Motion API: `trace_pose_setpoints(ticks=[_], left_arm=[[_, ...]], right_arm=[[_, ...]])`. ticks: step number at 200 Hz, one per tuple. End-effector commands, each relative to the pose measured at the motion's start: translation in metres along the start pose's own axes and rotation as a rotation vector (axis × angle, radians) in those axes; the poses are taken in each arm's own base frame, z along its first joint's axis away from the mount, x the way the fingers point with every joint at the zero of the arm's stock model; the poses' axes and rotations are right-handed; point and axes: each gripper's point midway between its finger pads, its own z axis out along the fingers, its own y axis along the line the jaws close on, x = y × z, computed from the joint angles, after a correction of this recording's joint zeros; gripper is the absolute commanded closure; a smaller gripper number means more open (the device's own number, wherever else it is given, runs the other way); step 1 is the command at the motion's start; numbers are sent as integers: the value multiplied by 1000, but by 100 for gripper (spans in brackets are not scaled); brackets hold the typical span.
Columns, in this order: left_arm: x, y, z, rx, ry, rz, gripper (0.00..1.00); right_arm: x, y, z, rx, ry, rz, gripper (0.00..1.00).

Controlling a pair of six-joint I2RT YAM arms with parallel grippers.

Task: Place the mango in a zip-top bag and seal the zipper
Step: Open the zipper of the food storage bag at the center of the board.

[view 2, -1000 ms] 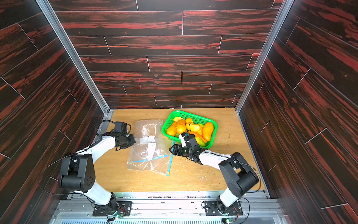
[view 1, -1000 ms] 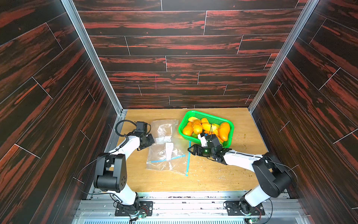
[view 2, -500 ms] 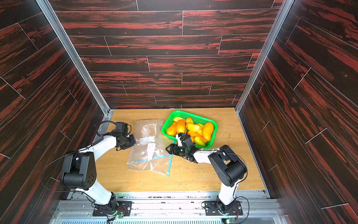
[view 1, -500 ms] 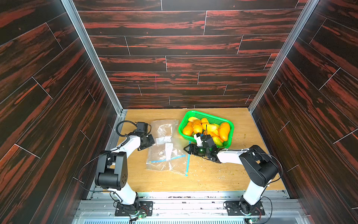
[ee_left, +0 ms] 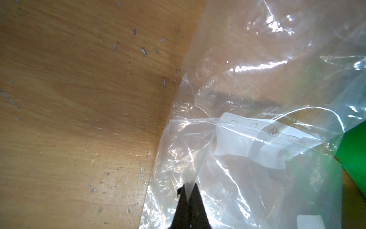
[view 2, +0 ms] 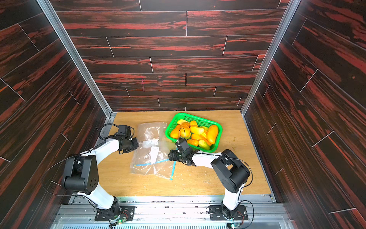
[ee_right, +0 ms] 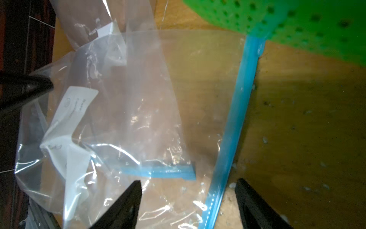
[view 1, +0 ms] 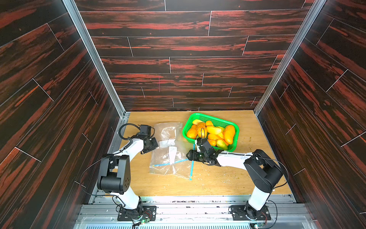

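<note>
Several yellow-orange mangoes lie in a green basket at the back right. A clear zip-top bag with a blue zipper lies flat in the middle of the table. My left gripper is shut on a pinched fold of the clear bag film at the bag's left side; both top views show it there. My right gripper is open and low over the bag's right edge, its fingers on either side of the blue zipper strip. It holds nothing.
A second clear bag lies behind the first, towards the back wall. Another short blue zipper piece shows through the film. The basket's wall is close beside the right gripper. Crumbs dot the wooden table.
The right arm has swung its elbow inward and its gripper has slid a little left onto the bag's zipper edge. The left gripper has stayed put, still pinching the film.
</note>
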Motion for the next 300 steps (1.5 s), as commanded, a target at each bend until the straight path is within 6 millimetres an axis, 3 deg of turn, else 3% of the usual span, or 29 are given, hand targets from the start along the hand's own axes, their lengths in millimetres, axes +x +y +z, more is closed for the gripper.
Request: trace_pose_setpoints(ticks=[1,46,164,221,267,279,300], left_arm=[[-3,3,-8,-9,-17,9,100],[-2,3,-8,-7,-15,8,100],[0,4,-5,-9,-7,7,100],[1,4,-6,-10,-9,6,100],[1,5,-5,-15,-8,3,100],[1,5,-5,-15,-7,4,100],[2,5,-6,-14,-5,3,100]], right_arm=[[7,-4,-2,15,-2,24,23],[11,5,2,-76,-13,70,25],[6,30,6,-181,-17,81,43],[20,9,15,-83,22,148,46],[23,8,19,-77,42,157,48],[24,12,20,-102,43,158,54],[19,23,17,-158,31,148,77]])
